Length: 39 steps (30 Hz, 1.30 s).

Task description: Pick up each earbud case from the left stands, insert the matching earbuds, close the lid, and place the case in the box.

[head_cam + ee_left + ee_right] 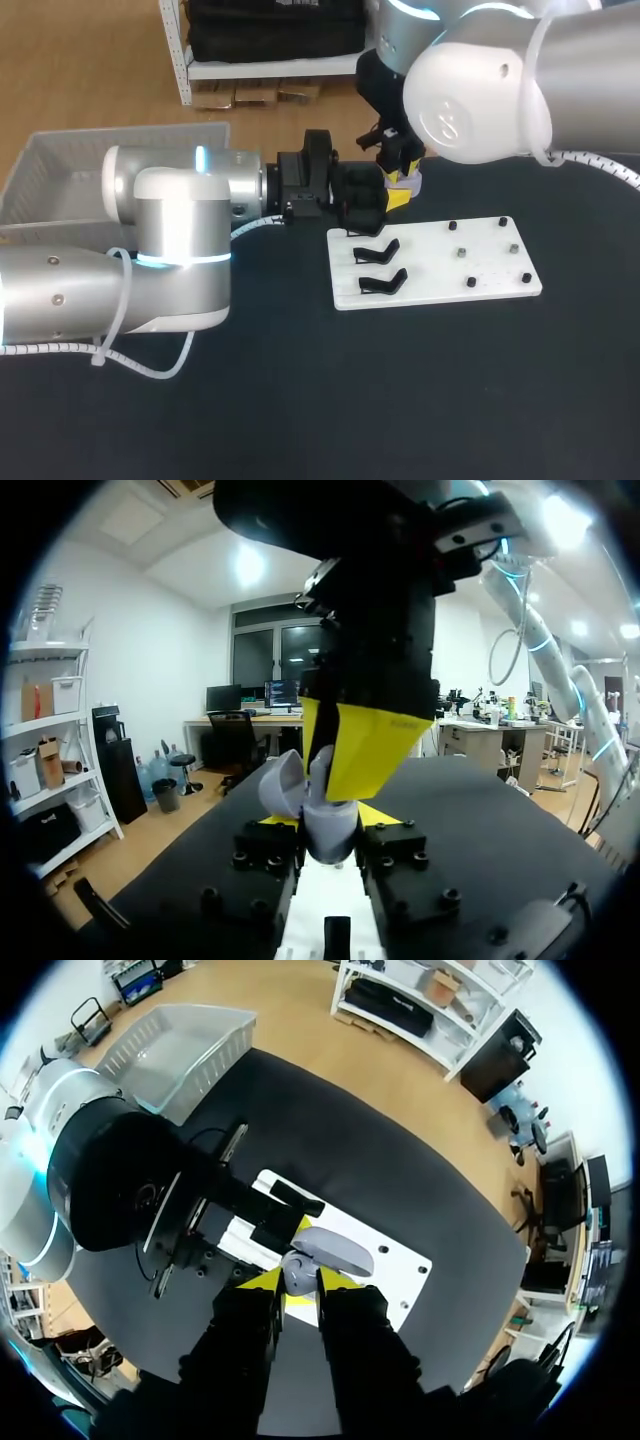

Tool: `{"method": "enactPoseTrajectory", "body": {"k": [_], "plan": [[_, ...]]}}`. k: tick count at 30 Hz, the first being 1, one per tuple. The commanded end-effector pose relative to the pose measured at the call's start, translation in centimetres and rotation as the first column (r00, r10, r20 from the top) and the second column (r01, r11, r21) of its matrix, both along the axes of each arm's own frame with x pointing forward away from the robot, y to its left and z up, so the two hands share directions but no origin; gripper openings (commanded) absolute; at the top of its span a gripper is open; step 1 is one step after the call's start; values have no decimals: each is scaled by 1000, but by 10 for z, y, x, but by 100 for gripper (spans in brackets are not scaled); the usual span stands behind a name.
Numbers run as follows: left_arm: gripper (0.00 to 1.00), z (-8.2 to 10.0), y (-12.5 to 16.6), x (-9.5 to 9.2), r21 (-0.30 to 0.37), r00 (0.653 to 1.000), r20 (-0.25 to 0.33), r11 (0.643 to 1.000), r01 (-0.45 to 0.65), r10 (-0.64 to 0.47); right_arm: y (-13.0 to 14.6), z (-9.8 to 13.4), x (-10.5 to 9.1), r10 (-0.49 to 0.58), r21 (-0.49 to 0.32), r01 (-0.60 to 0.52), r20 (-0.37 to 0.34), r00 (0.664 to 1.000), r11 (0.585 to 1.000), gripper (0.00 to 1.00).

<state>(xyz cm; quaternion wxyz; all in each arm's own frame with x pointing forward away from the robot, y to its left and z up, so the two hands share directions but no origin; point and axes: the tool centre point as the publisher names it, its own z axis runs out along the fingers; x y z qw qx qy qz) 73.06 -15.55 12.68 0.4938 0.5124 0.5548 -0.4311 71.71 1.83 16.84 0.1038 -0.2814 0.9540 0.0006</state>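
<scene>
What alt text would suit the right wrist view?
A pale grey earbud case, lid open, is held in the right gripper close to the left gripper, over a white board on the black table.

I see a black table (300, 400) on a wood floor (80, 70), with a white shelf (270, 68) behind it. From the left wrist I get white walls (150, 640), dark windows (262, 658), a ceiling light (250, 565), and a desk (225, 721) with monitors (222, 697) and a chair (233, 735).
</scene>
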Motion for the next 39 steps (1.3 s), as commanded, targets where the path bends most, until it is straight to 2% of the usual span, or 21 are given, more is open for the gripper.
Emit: {"method": "enactPoseTrajectory", "body": {"k": [1,7,32,39], "plan": [[0,-1,0,-3,-8,1000,7,1000,-7,7,-1,0,1,0,-1,0,3,1000,1000,20],[0,-1,0,-3,-8,1000,7,1000,-7,7,-2,0,0,1,-3,-1,2,1000,1000,25],[0,-1,0,-3,-8,1000,7,1000,-7,7,-4,3,-1,-9,-8,9,3,1000,1000,30],[0,-1,0,-3,-8,1000,7,1000,-7,7,-2,31,0,-4,33,3,52,999,999,31]]}}
